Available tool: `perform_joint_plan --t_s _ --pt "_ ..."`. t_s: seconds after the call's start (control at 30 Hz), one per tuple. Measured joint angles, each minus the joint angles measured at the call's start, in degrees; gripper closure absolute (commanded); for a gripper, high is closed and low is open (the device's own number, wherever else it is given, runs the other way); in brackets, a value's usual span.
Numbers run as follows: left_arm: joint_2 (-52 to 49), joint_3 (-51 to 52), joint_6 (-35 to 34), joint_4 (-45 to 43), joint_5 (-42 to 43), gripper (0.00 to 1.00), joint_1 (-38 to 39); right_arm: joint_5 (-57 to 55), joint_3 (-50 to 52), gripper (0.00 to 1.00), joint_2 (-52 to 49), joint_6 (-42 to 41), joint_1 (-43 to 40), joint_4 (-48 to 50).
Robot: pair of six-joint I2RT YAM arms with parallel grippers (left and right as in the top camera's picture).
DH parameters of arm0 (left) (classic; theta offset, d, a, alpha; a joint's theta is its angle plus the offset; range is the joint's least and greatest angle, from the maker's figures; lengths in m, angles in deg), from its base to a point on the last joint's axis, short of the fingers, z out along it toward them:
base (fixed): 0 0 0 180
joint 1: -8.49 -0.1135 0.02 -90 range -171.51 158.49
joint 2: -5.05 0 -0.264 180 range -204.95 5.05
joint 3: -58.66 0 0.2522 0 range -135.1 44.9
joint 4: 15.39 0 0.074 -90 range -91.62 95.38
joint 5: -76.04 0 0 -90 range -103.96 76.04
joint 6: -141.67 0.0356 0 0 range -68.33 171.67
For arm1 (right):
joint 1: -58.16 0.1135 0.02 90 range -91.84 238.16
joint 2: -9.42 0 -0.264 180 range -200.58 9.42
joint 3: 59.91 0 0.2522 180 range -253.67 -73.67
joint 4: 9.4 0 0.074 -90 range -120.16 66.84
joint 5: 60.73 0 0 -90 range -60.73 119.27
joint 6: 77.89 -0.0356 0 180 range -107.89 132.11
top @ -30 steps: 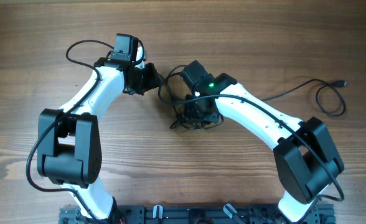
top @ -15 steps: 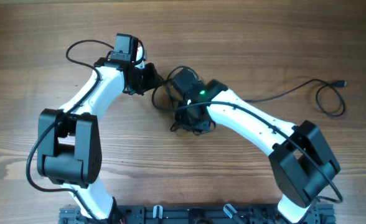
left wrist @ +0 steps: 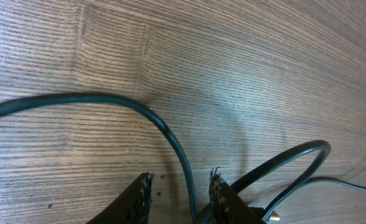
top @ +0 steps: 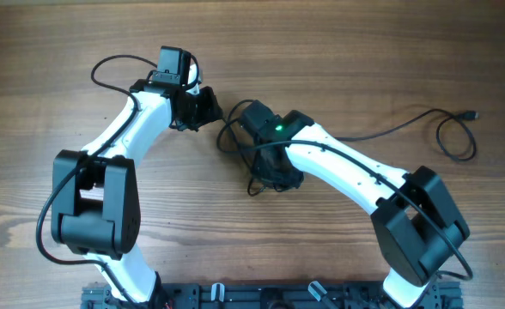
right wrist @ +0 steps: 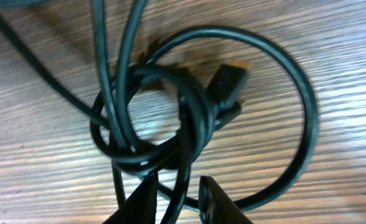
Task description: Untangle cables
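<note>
1. Nearest the robot's base, the left arm (top: 94, 202) and the right arm (top: 420, 223) rose from the near edge of the wooden surface (top: 364, 51) and bent inward toward each other.
2. The right arm reached to about the middle of the surface, with the right jaws pointing down over the tangled cables (top: 254, 184).
3. In the right wrist view, the tangle (right wrist: 195, 118) lay flat on the wood as a tight coil of several overlapping turns. A wider loop swept round its right side, and a dark plug (right wrist: 229, 81) lay against the coil.
4. The right jaws stood slightly apart with one strand running between them; I could not tell whether they were grasping it.
5. Farther out and a little to the left, the left jaws hung just beside the tangle with a narrow gap. One cord (left wrist: 170, 134) curved in from the left and passed down between them, but the tips did not visibly press on it, so a grasp could not be confirmed.
6. A second cord (left wrist: 295, 155) arched beside the right-hand finger.
7. Farthest off, one strand (top: 398, 127) ran from under the right arm to the far right, ending in a small loop and a plug end (top: 472, 114).
</note>
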Motion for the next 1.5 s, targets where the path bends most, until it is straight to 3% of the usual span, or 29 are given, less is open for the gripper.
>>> perform_joint_plan --t_s 0.57,0.73,0.87,1.1,1.17,1.27,1.37,1.5 --pt "0.0 0.0 0.0 0.0 -0.02 0.68 0.0 -2.54 0.02 0.7 0.0 0.0 -4.9 -4.11" --pt "-0.02 0.0 1.55 -0.02 -0.02 0.44 0.0 -1.36 2.82 0.69 0.11 0.0 -5.62 -0.02" --pt "0.0 0.0 3.5 -0.26 -0.02 0.39 0.0 2.6 8.5 0.82 0.17 -0.04 -5.62 8.7" --pt "0.0 0.0 4.33 -0.22 0.0 0.38 0.0 7.26 11.65 0.96 1.05 1.6 -5.62 23.39" --pt "0.0 0.0 4.46 -0.22 0.0 0.38 0.0 7.21 11.87 0.96 1.05 3.72 -5.62 26.93" --pt "0.0 0.0 4.5 -0.22 0.0 0.41 0.0 6.29 11.87 0.96 1.05 5.88 -5.62 29.38" --pt "0.0 0.0 5.03 -0.22 0.04 0.71 0.0 5.25 11.87 0.96 1.05 8.17 -5.62 29.35" --pt "0.02 0.0 10.23 0.11 4.83 0.74 -0.11 5.05 11.91 0.96 1.05 9.64 -5.62 29.53"
